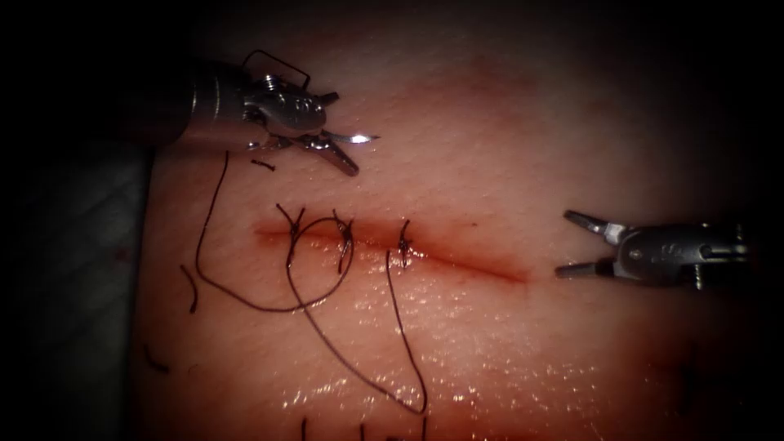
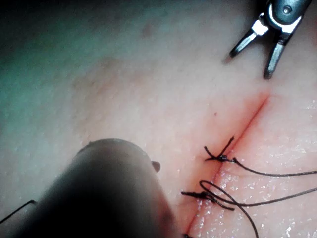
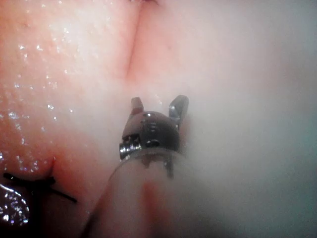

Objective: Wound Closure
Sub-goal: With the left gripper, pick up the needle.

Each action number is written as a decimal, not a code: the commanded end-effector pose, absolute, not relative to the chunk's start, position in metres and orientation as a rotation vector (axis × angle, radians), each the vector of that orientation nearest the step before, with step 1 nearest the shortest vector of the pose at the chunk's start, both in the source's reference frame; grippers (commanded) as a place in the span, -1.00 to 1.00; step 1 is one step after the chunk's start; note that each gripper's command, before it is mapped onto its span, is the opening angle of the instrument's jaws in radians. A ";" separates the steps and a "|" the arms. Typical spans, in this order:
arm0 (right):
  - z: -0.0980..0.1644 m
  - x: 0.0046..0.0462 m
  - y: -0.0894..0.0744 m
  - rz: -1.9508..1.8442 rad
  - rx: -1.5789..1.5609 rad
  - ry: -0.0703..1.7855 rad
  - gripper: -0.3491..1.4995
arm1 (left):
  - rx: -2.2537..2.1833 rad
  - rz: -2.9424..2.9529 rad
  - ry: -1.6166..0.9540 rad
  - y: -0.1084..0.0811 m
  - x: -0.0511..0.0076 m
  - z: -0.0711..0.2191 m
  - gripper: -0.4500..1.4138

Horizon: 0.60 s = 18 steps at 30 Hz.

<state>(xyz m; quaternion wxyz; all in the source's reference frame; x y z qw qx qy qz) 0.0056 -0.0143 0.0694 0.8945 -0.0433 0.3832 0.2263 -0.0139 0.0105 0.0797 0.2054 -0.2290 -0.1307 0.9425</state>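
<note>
Near the tissue's (image 1: 506, 131) left edge, above the cut (image 1: 457, 260), the left end effector (image 1: 347, 151) hovers with jaws parted; a bright sliver between them may be the needle (image 1: 359, 138), though I cannot tell for sure. Thread (image 1: 245, 302) runs out from beneath this tool and loops below three stitches (image 1: 345, 237) on the cut's left stretch. Bare tissue lies open between the tools. Beyond the cut's right end, the right end effector (image 1: 576, 243) hovers open, holding nothing. No lettering is readable.

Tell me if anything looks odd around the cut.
Short cut ends of thread lie scattered on the tissue left of the cut. Left tool and right tool hold nothing, jaws open.
</note>
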 end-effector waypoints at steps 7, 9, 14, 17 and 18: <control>0.070 0.0063 -0.015 0.469 -0.086 0.807 0.36 | -0.546 2.761 -0.463 0.010 -0.0149 0.083 0.32; 0.070 0.0063 -0.015 0.474 -0.083 0.808 0.36 | -0.521 2.784 -0.486 0.010 -0.0148 0.083 0.32; 0.070 0.0064 -0.016 0.473 -0.083 0.810 0.33 | -0.500 2.822 -0.514 0.011 -0.0147 0.085 0.32; 0.070 0.0065 -0.016 0.472 -0.083 0.813 0.31 | -0.511 2.819 -0.533 0.011 -0.0151 0.085 0.26; 0.070 0.0065 -0.016 0.472 -0.083 0.813 0.31 | -0.514 2.818 -0.541 0.011 -0.0154 0.086 0.06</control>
